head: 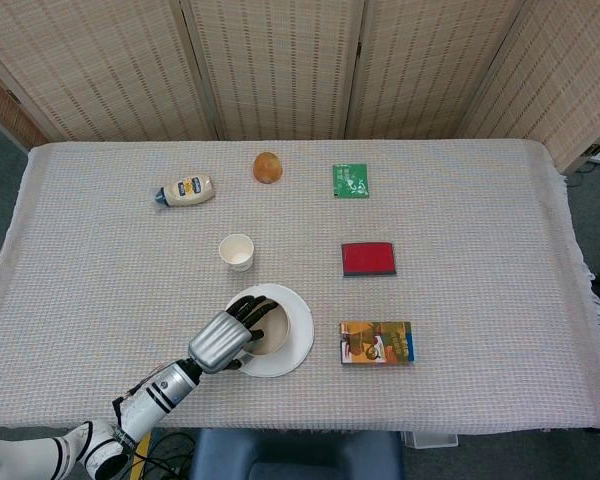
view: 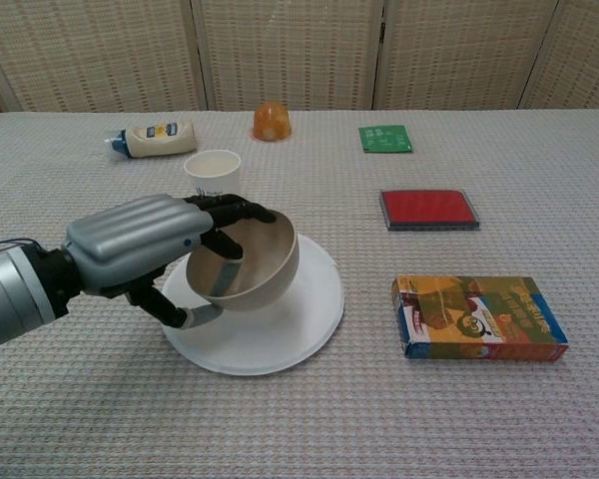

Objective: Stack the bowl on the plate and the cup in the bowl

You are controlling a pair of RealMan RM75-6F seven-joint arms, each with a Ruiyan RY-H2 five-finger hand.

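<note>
My left hand grips the rim of a tan bowl, with fingers inside it and thumb under its outer wall. The bowl is tilted and sits low over the white plate; whether it touches the plate I cannot tell. A white paper cup stands upright just behind the plate, apart from the hand. My right hand shows in neither view.
A mayonnaise bottle lies at the far left. An orange object and a green packet sit at the back. A red flat box and a colourful carton lie right of the plate.
</note>
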